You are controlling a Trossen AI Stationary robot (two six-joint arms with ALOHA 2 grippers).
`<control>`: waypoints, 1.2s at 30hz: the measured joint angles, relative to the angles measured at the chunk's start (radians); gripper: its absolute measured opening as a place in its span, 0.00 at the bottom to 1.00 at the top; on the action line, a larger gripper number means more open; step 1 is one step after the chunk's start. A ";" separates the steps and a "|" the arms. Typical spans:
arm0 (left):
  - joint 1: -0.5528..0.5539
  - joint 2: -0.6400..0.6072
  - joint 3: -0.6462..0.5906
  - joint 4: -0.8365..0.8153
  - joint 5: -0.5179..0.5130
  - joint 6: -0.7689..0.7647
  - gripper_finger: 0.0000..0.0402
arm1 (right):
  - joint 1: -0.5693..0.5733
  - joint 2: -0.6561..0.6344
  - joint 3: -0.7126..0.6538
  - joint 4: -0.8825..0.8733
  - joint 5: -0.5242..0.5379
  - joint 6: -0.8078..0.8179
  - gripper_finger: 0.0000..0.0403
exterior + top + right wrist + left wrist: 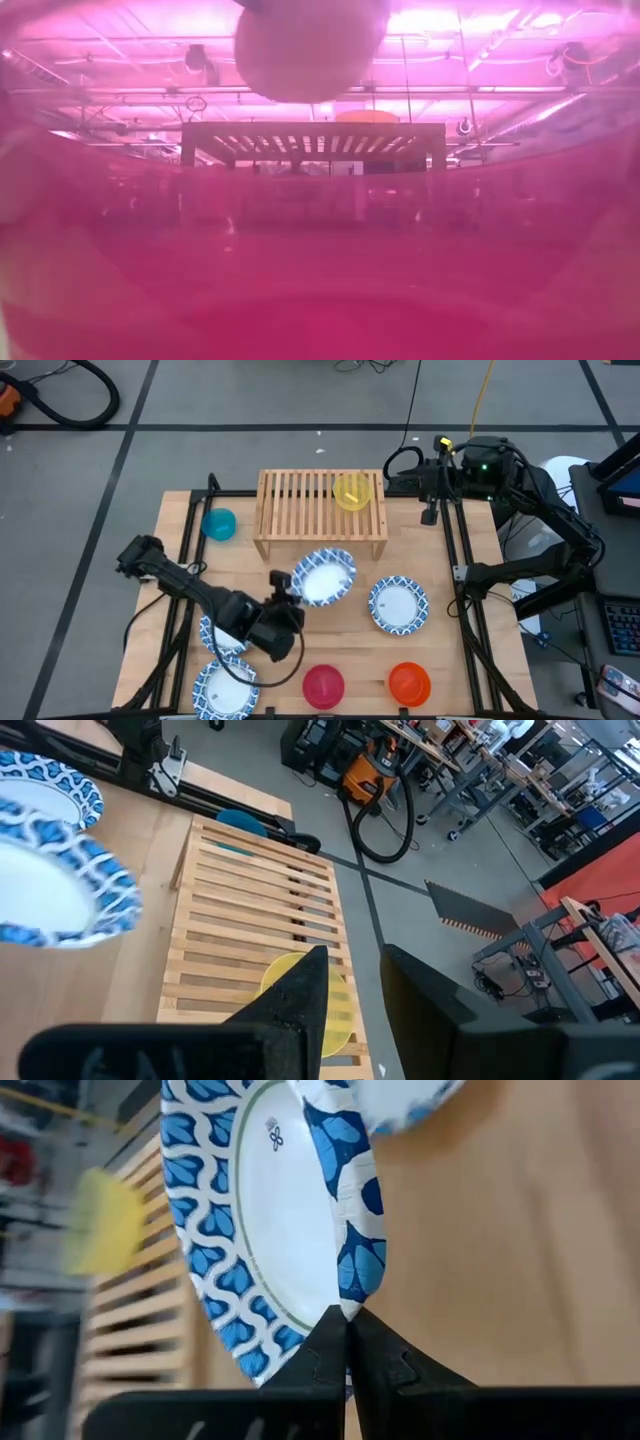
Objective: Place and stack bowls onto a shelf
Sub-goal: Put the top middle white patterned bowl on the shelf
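My left gripper (283, 585) is shut on a blue-patterned plate (323, 575), which hangs above the table just in front of the shelf (320, 510). A yellow bowl (351, 491) sits on the shelf's slatted top. On the table are a teal bowl (219, 524) left of the shelf, a second blue-patterned plate (398, 605), two more (225, 688) near my left arm, a red bowl (323, 686) and an orange bowl (409, 682). My right gripper (355, 955) hovers open at the table's far right, above the shelf's end. My left gripper pinches the plate's patterned rim (352, 1292) between its two fingers (325, 1350), at the edge nearest my arm. The fingers come from the table's near left, slanting down. The plate is lifted clear of the table and tilted, with its white centre (285, 1210) showing.
The red bowl stands right before the low camera and tints that whole view; through it the shelf (313, 140) and the held plate's underside (310, 45) show. Dark rails (465, 600) run along the table's left and right sides.
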 joint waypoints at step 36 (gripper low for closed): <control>0.613 0.005 0.166 -0.271 0.061 0.366 0.00 | 0.000 -0.120 0.000 0.052 0.001 -0.003 0.22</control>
